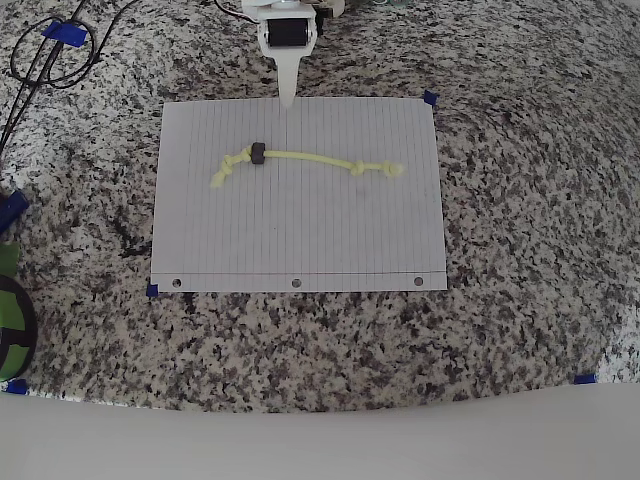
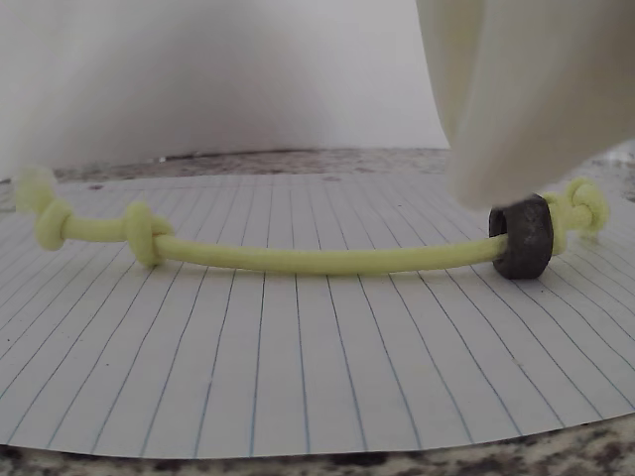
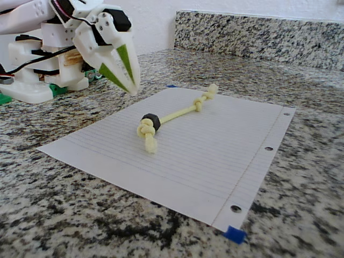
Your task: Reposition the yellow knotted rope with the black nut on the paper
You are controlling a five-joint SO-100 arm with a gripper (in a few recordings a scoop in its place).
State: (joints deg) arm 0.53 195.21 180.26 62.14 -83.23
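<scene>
The yellow knotted rope [image 1: 310,157] lies across the upper half of the paper [image 1: 300,240], gently curved, with knots at both ends. The black nut [image 1: 258,153] is threaded on it near the left end in the overhead view. My white gripper [image 1: 287,98] hovers over the paper's far edge, shut and empty, a little behind the nut and clear of the rope. In the wrist view the rope [image 2: 298,260] runs left to right, with the nut [image 2: 523,238] just below a blurred finger [image 2: 516,89]. In the fixed view the gripper [image 3: 133,87] points down, left of the nut [image 3: 151,122].
The paper sits on a speckled granite counter [image 1: 530,250] with blue tape [image 1: 430,98] at its corners. Black cables [image 1: 40,60] loop at the overhead view's top left, and a green and black object [image 1: 10,320] lies at the left edge. A backsplash [image 3: 258,32] rises behind.
</scene>
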